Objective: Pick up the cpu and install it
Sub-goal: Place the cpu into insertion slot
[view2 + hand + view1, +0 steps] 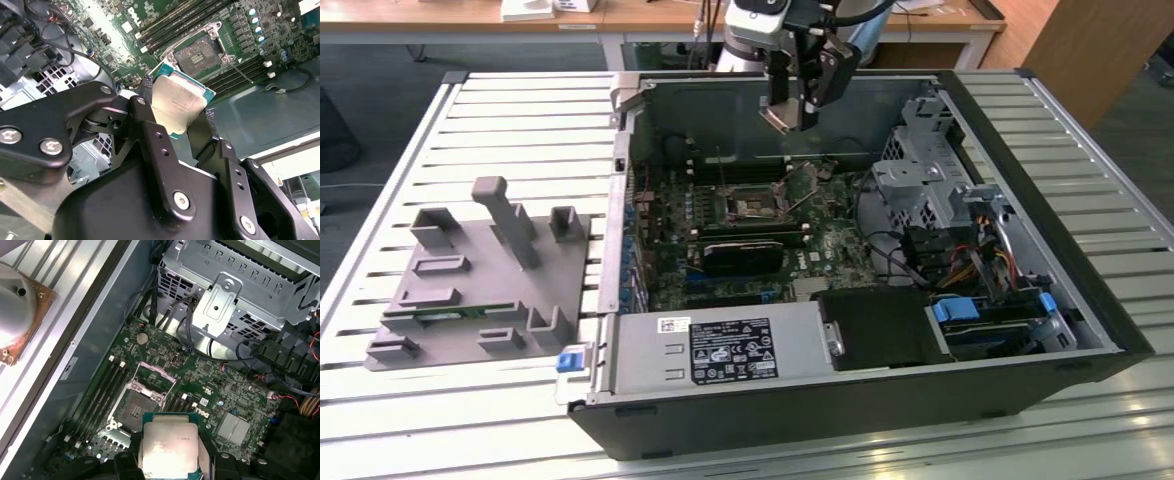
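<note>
Fingers (150,125) of the gripper (176,105) clamp the cpu (180,102) by two opposite edges, in the air above the socket (200,55). The socket's metal frame (156,381) stands swung up; memory slots (102,390) flank the socket, with a drive cage (235,290) and cables (280,385) beyond it.

Arm (750,30) reaches down from top edge of exterior view, nearly vertical. Claw (790,112) points downward, hangs in air, touches nothing below. In both wrist views two black fingers (152,135) clamp opposite edges of cpu (176,102). Cpu sits between fingertips, metal top facing wrist cameras.
</note>
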Robot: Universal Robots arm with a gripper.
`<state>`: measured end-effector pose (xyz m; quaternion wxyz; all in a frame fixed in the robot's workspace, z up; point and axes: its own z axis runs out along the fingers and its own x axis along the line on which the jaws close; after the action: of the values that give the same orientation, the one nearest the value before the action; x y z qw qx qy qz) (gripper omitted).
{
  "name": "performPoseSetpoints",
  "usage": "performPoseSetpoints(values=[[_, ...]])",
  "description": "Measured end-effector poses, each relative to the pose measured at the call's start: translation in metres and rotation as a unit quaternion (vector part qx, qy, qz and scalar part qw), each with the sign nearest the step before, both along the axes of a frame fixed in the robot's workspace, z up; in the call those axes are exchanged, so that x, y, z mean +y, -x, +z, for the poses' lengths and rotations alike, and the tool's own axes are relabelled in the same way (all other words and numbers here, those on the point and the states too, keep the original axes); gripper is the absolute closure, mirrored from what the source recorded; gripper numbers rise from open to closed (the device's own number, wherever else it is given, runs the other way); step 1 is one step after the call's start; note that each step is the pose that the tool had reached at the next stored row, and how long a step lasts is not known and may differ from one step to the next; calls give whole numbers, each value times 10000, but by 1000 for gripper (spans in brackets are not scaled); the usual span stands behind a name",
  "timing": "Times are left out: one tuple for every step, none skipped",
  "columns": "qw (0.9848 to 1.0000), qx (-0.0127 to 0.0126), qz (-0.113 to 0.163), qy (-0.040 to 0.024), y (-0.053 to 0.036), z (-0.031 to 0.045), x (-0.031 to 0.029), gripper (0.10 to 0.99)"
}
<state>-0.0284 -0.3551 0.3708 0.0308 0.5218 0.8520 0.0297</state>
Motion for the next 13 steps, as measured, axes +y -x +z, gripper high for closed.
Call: performPoseSetpoints(values=[[10000, 0, -27, -1, 5, -12, 0, 557], [10000, 0, -61, 1, 8, -23, 2, 557], [9999, 0, -108, 4, 9, -36, 5, 557], [9998, 0, -174, 9, 9, -52, 7, 557], [9997, 0, -248, 12, 9, -68, 9, 557], [9994, 0, -337, 14, 9, -83, 9, 557], [9991, 0, -426, 16, 9, -98, 10, 557], [9987, 1, -517, 17, 9, -113, 10, 557], [9981, 1, -615, 18, 9, -130, 11, 557], [9975, 1, -704, 18, 9, -144, 11, 557], [9969, 1, -786, 18, 9, -157, 12, 557], [9963, 1, -859, 18, 9, -167, 12, 557], [9957, 2, -930, 18, 9, -177, 12, 557]])
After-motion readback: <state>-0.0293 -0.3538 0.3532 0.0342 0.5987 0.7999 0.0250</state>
